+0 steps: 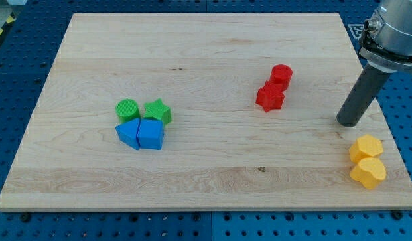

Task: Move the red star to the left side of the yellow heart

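Yellow heart (pixel 368 173) sits at bench (pixel 192 53) near-right corner, touching a yellow hexagon (pixel 366 147) just behind it. Tool's tip (pixel 349 123) is just beyond that; plain rod, holding nothing, leaning up-right. Red star (pixel 270 98) lies off to tip's left, slightly farther back, touching red cylinder (pixel 281 74).

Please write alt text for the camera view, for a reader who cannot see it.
My tip rests on a wooden board, right of a red star touching a red cylinder and above two yellow blocks. Left of centre cluster two green and two blue blocks.
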### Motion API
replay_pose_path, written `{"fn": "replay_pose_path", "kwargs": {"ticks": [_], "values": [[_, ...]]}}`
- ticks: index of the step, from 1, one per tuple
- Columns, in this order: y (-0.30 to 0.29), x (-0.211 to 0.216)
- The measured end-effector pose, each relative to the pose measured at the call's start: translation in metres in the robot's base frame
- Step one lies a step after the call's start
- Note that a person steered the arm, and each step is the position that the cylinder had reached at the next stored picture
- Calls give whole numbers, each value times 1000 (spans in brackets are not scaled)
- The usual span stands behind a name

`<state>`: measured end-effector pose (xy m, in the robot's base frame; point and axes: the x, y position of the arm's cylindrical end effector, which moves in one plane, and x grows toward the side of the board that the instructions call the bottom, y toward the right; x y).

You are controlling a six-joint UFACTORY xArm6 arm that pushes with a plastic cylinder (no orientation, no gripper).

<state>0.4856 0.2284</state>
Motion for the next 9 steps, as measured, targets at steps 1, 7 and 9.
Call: {"fn": "replay_pose_path", "kwargs": {"ticks": [1,7,9], "values": [[0,-6],[-96,-69],[-137,-76]]}}
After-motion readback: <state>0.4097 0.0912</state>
